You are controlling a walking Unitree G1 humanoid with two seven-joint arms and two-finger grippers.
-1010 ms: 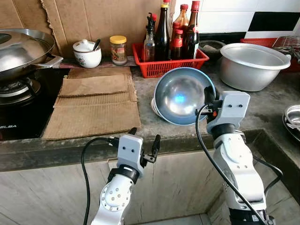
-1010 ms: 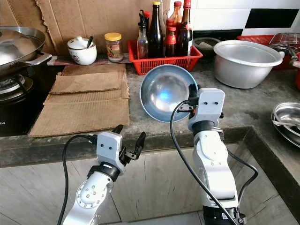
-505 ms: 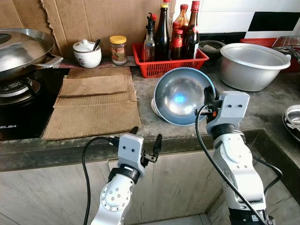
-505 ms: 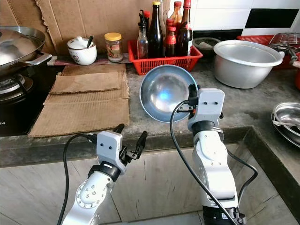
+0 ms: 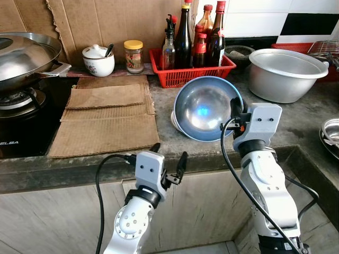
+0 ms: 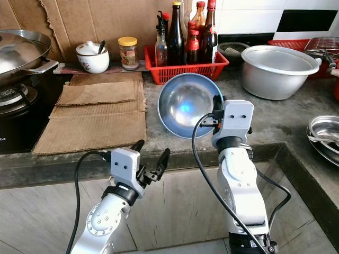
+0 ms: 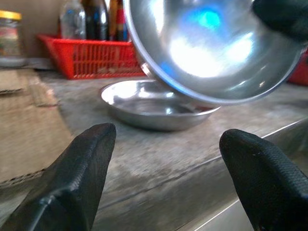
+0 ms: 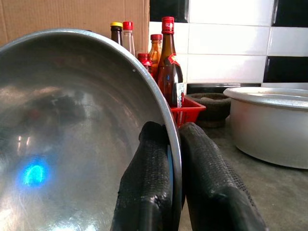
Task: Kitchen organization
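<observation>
A shiny steel bowl (image 5: pixel 204 107) is tilted up on its edge above the grey counter (image 5: pixel 296 124). My right gripper (image 5: pixel 233 109) is shut on the bowl's rim, one finger inside and one outside (image 8: pixel 211 192). Under the bowl lies a shallow steel dish (image 7: pixel 149 103) flat on the counter. My left gripper (image 5: pixel 168 160) stands open in front of the counter's front edge, below and left of the bowl, with nothing between its fingers (image 7: pixel 72 178).
A red basket of bottles (image 5: pixel 193 67) stands behind the bowl. A large aluminium basin (image 5: pixel 285 73) is at the right, brown cardboard sheets (image 5: pixel 106 114) at the left, a lidded wok (image 5: pixel 24 55) on the stove, plus a white pot (image 5: pixel 98 60) and jar (image 5: pixel 133 56).
My left gripper has shifted slightly right and forward. The right gripper and the bowl have stayed in place.
</observation>
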